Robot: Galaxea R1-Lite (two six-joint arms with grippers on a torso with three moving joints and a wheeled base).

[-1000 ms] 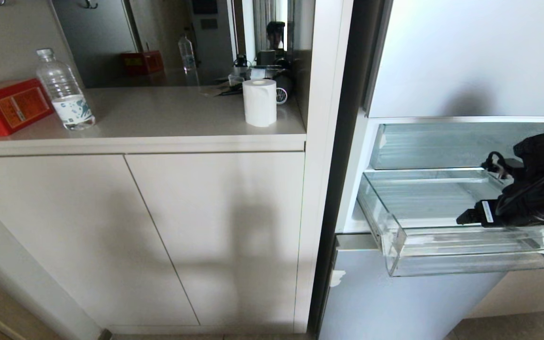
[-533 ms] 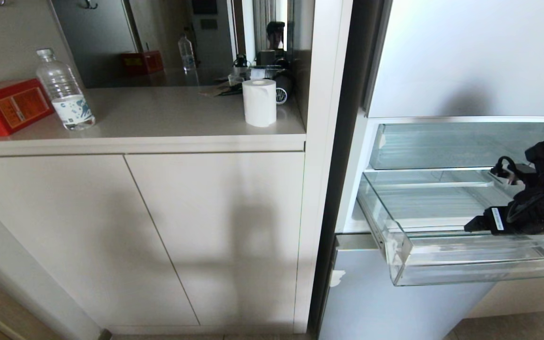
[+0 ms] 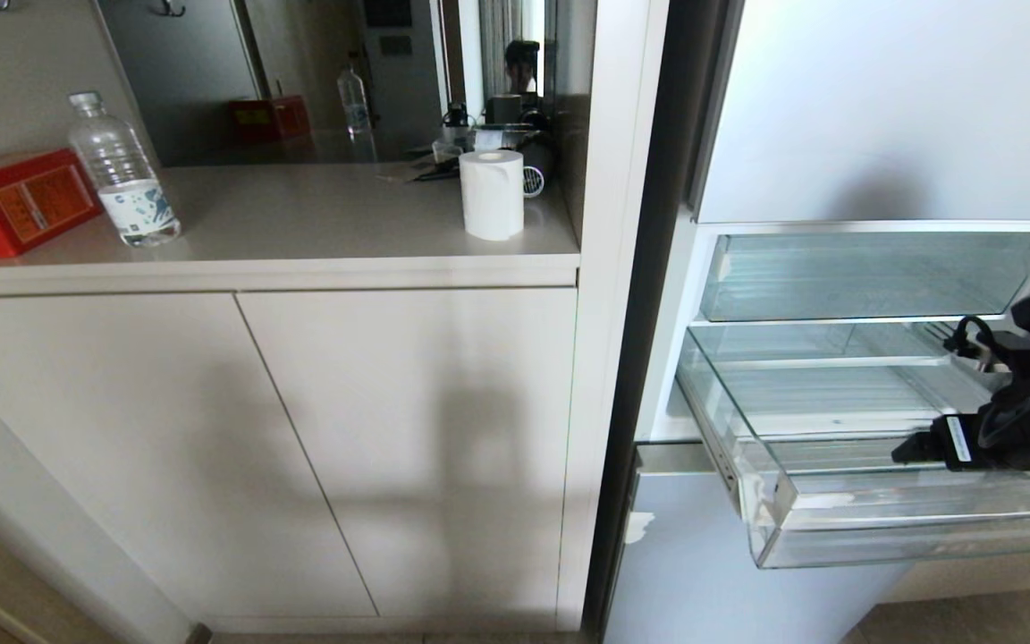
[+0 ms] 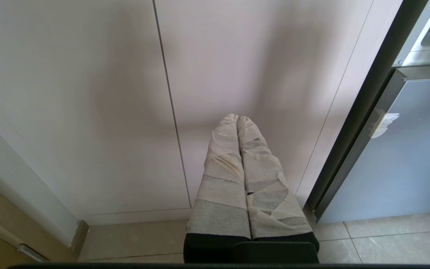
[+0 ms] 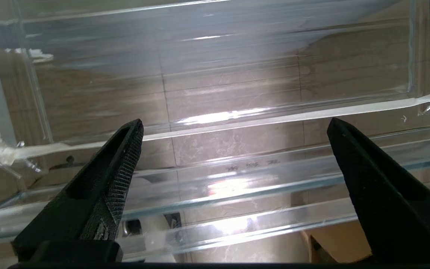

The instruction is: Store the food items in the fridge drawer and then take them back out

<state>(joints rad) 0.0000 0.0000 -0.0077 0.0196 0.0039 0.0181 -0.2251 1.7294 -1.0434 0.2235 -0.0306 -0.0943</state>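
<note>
While the right gripper (image 5: pixel 233 125) hangs with fingers spread wide, the fridge drawer (image 3: pixel 837 519) lies level, long axis left-right.

From the head we look forward and steeply down, well back from the scene: the fridge drawer (image 3: pixel 837 501) sits at our right, the beige cabinet (image 3: pixel 256 429) and its countertop (image 3: pixel 300 224) to the drawer's left. Our left wrist camera hangs low, left of the drawer, facing the cabinet doors (image 4: pixel 88 93) and floor tiles (image 4: pixel 386 239); it shares with the head view those doors and the pale-blue fridge panel (image 4: pixel 405 157) below the drawer. Our right wrist camera sits very near the drawer (image 5: pixel 237 93), looking down through its clear walls to the floor; it shares the drawer with the head view.
</note>
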